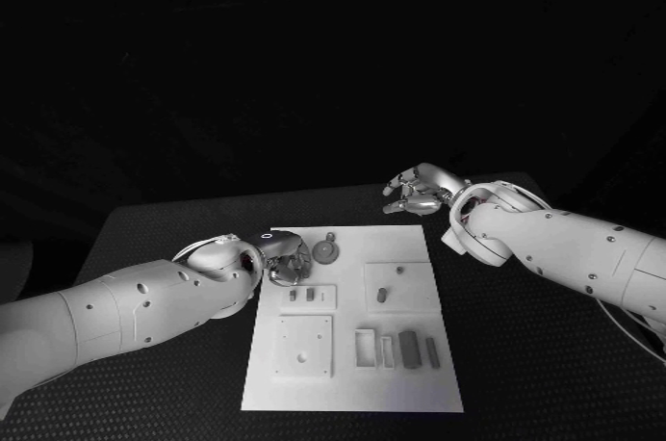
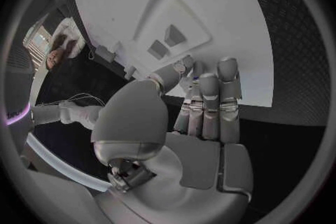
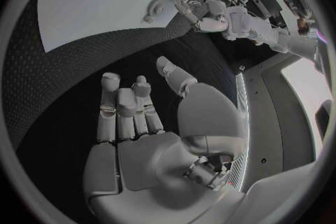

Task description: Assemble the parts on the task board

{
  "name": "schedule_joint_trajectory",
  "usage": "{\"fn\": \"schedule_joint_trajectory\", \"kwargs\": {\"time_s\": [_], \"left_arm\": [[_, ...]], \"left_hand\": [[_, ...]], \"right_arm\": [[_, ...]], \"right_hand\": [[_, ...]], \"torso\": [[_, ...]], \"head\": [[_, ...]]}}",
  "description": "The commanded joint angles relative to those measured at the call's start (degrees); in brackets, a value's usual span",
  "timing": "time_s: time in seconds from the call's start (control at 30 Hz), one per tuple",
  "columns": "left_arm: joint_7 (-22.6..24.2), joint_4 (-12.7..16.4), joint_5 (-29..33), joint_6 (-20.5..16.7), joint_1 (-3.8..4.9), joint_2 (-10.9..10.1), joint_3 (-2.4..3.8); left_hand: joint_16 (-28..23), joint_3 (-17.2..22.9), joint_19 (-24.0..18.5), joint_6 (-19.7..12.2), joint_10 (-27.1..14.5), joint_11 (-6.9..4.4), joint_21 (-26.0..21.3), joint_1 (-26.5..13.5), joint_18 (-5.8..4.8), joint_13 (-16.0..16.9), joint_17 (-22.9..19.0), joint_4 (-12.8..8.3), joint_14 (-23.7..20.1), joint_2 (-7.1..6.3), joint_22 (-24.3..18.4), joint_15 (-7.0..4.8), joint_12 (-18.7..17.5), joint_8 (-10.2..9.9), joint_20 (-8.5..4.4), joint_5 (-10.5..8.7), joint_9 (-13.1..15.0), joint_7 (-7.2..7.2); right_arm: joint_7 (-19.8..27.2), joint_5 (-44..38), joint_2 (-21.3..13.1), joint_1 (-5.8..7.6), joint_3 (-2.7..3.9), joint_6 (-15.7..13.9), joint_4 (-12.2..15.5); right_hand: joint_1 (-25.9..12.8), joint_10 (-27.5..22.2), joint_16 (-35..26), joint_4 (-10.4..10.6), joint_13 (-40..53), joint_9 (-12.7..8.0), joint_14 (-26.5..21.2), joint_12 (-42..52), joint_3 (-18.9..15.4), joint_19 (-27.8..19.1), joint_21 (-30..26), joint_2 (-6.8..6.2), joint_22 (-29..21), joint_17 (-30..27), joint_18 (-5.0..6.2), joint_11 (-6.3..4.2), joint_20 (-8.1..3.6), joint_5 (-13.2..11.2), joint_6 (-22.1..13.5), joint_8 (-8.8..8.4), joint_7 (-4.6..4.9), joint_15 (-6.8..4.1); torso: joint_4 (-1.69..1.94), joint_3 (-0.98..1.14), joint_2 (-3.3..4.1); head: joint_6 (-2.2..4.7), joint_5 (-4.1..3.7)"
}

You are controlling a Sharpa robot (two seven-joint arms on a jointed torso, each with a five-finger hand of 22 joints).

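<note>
task board (image 1: 402, 364), white, lies flat in the middle of the black bench (image 1: 527, 364). small grey parts (image 1: 408, 346) lie on it: several bars near its front edge, a round disc (image 1: 326, 251) near its far left corner. left robot hand (image 1: 282, 258) sits over the board's left edge just beside the disc, fingers curled and close together, holding nothing. right robot hand (image 1: 421, 190) hovers off the board past its far right corner, fingers loosely spread, empty.
</note>
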Motion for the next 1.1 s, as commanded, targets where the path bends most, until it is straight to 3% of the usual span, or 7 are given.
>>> {"fn": "schedule_joint_trajectory", "kwargs": {"time_s": [0.03, 0.47, 0.57, 0.67, 0.73, 0.87, 1.1], "left_arm": [[0.37, 0.11, 0.21, -1.25, 0.00, -0.20, 0.04], [0.25, 0.09, 0.95, -1.88, 0.04, -2.01, 0.34], [0.51, 0.09, 4.10, -1.89, 0.04, -2.63, 1.82], [0.91, 0.45, 7.63, -2.55, 0.09, -3.62, 2.68], [1.36, 0.65, 13.07, -2.75, 0.29, -4.34, 3.43], [3.06, 1.08, 27.90, -3.53, 1.37, -5.73, 3.66], [9.33, 2.77, 49.73, -2.80, 2.69, -8.27, 3.92]], "left_hand": [[0.08, -0.39, -0.04, -0.36, 0.10, -0.34, -0.28, 0.25, 4.69, 0.09, -0.07, 0.08, -0.23, -0.65, 1.16, -0.15, 0.35, 0.14, -0.03, -0.20, -0.06, -0.05], [0.12, -0.42, 0.06, 0.08, -0.08, -0.38, -0.30, 0.55, 4.68, 0.27, -0.14, 0.04, -0.12, -1.06, 1.15, -0.20, 0.66, 0.67, -0.09, -0.20, 0.01, -0.09], [0.13, -0.35, 0.11, 0.65, -0.12, -0.39, -0.33, 0.64, 4.66, 0.40, -0.18, 0.16, -0.07, -1.06, 1.13, -0.21, 0.88, 1.14, -0.10, -0.19, 0.11, 0.20], [0.14, -0.25, 0.18, 1.35, -0.15, -0.38, -0.35, 0.63, 4.64, 0.52, -0.23, 0.34, -0.01, -0.92, 1.13, -0.20, 1.10, 1.67, -0.11, -0.19, 0.23, 0.47], [0.05, -0.22, 0.07, 1.67, -0.22, -0.35, -0.45, 0.56, 4.60, 0.58, -0.31, 0.40, -0.11, -0.97, 1.09, -0.17, 1.21, 1.92, -0.08, -0.20, 0.27, 0.52], [-3.21, 0.02, -3.16, 1.86, -1.16, 0.13, -3.14, -0.67, 3.78, 0.73, -1.86, 0.96, -3.06, -1.07, 0.02, 0.39, 1.36, 2.36, 0.73, -0.20, 0.17, 0.83], [-10.77, -2.44, -8.34, 1.31, -3.45, 1.34, -9.32, -3.90, 2.10, 0.80, -5.36, 1.01, -7.22, -0.71, -3.50, 1.77, 1.32, 2.83, 2.09, -0.11, -0.09, 1.19]], "right_arm": [[0.38, -0.09, 0.02, -0.03, 0.03, 0.70, -0.02], [0.43, -0.41, -0.57, -0.04, 0.02, 0.78, 0.16], [0.87, -0.94, -1.13, -0.06, 0.02, 1.18, 0.47], [1.33, -2.40, -1.85, -0.20, 0.01, 1.41, 1.17], [1.73, -3.82, -2.50, -0.32, -0.01, 1.89, 1.98], [2.02, -6.42, -4.02, -0.74, -0.05, 2.88, 4.01], [1.49, -14.59, -6.58, -1.61, -0.69, 5.02, 7.23]], "right_hand": [[-0.28, -0.28, 0.36, -0.06, -0.07, -0.10, -0.51, 0.27, -0.14, 0.12, -0.29, 0.19, 0.76, -0.05, 0.79, 0.07, -0.16, 0.17, -0.67, 0.21, 0.95, -0.03], [-0.18, -0.30, 0.35, -0.14, -0.11, -0.11, -0.53, 0.28, -0.10, 0.09, -0.31, 0.17, 0.77, -0.07, 0.79, 0.06, -0.17, 0.18, -0.67, 0.24, 0.94, -0.03], [1.09, -0.49, 0.16, -0.61, -0.43, -0.02, -0.69, -0.05, 0.42, -0.10, -0.43, 0.56, 0.75, -0.20, 0.79, -0.04, -0.25, 0.19, -0.31, 0.50, 0.83, -0.13], [2.30, -0.95, -1.80, -0.63, -2.74, 0.07, -1.47, -2.96, 0.83, -1.26, -1.44, 0.71, 0.40, -1.27, 0.75, -0.24, 0.10, 0.23, -0.12, 0.75, 0.58, -0.39], [3.01, -1.06, -3.59, -0.71, -5.00, 0.17, -1.82, -5.77, 0.97, -2.06, -2.37, 0.81, 0.00, -2.27, 0.74, -0.43, 0.52, 0.20, 0.14, 1.00, 0.41, -0.56], [3.73, -1.80, -8.56, -0.68, -12.44, 0.37, -1.12, -15.96, 1.10, -2.80, -4.61, 0.81, -1.36, -5.03, 0.79, -0.65, 1.51, 0.42, 0.62, 1.49, 0.30, -0.74], [4.22, -0.30, -9.44, -0.68, -29.57, 0.78, 1.11, -39.46, 1.55, -1.33, -4.80, 0.55, -1.58, -4.99, 0.79, 1.02, 1.01, 0.22, 1.97, 2.74, 1.28, 0.73]], "torso": [[-0.02, -0.01, 0.01], [-0.02, 0.04, -0.02], [-0.01, 0.05, -0.03], [-0.02, 0.06, -0.03], [-0.02, 0.08, -0.05], [-0.02, 0.12, -0.04], [-0.10, 0.02, -0.06]], "head": [[0.01, -0.05], [0.40, -0.11], [0.43, -0.10], [0.65, -0.06], [0.74, -0.11], [0.92, -0.25], [1.09, -0.71]]}}
